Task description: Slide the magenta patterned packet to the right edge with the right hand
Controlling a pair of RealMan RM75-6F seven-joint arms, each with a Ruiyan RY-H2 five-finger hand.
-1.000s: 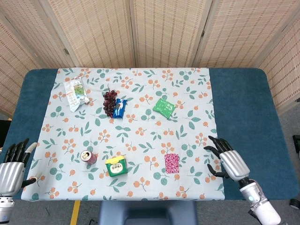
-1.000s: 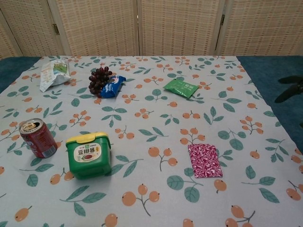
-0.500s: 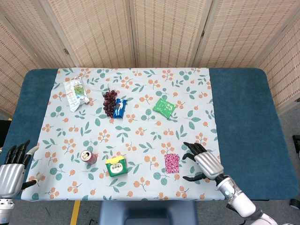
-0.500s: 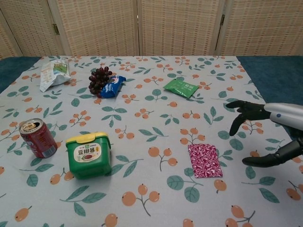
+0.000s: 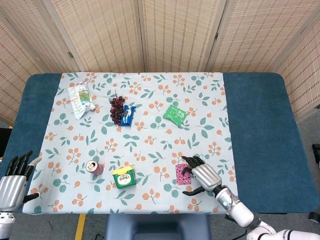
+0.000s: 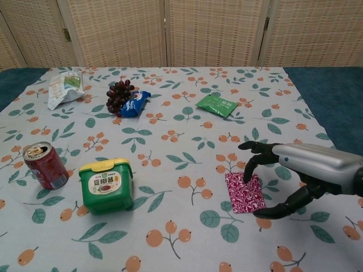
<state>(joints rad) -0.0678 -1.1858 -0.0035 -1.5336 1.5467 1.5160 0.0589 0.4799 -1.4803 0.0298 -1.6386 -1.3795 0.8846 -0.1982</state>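
Observation:
The magenta patterned packet [image 5: 182, 174] [image 6: 244, 192] lies flat on the floral cloth near the table's front, right of centre. My right hand [image 5: 199, 175] [image 6: 295, 173] hovers at the packet's right side with its fingers spread and curved over the packet's right edge; the thumb reaches to its near corner. Whether the fingertips touch the packet I cannot tell. It holds nothing. My left hand [image 5: 12, 181] sits at the front left corner, fingers apart and holding nothing, seen only in the head view.
A green tub [image 5: 124, 177] [image 6: 105, 184] and a red can [image 5: 94, 167] [image 6: 46, 165] stand left of the packet. Further back lie a green sachet [image 5: 175, 114] [image 6: 216, 105], grapes [image 5: 117, 108] [image 6: 118, 95], a blue packet [image 5: 128, 115] [image 6: 135, 103] and a white bag [image 5: 80, 99] [image 6: 63, 87]. Bare blue table [image 5: 260, 135] lies to the right.
My right hand has moved left from the cloth's right edge until its fingers are over the magenta packet's right side. The packet and left hand have not moved.

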